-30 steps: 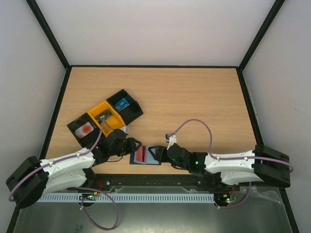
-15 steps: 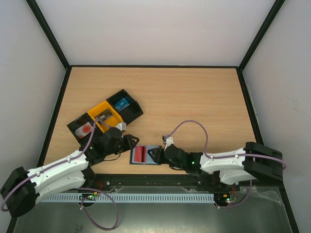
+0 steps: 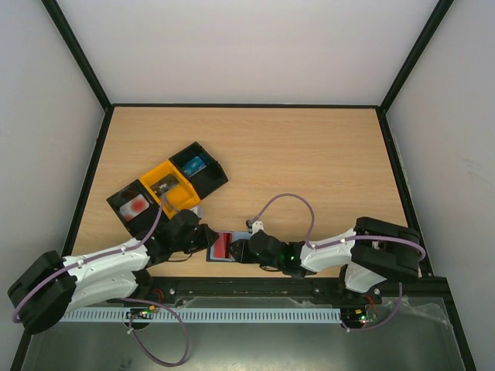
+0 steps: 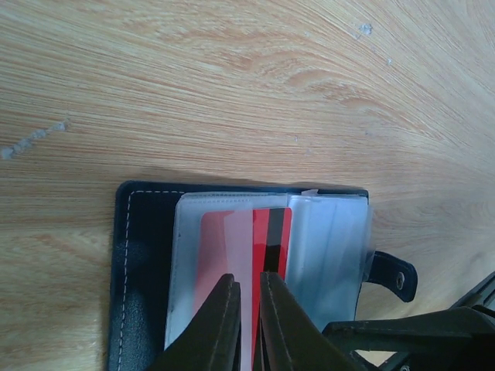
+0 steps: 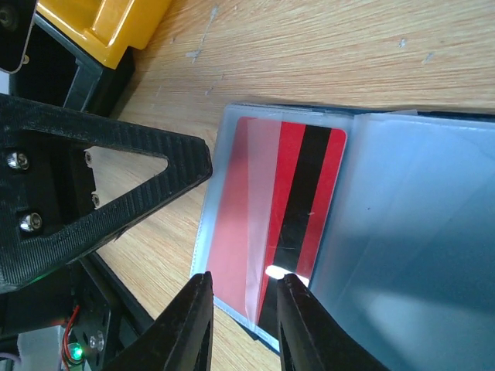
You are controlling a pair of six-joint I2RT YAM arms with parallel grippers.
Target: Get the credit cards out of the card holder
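Black-fingered, the left gripper is resting nearly closed over the red card inside the card holder; whether it is pinching the card cannot be told. The right gripper is standing slightly open, straddling that card's opposite edge. The card holder is lying open on the wooden surface, near the black and yellow trays.

Finding: a robotics lab test cell. A wood-grain table stands enclosed by plain white panels on a black frame. The left arm and right arm are bolted at its near edge, beside a slotted cable duct.
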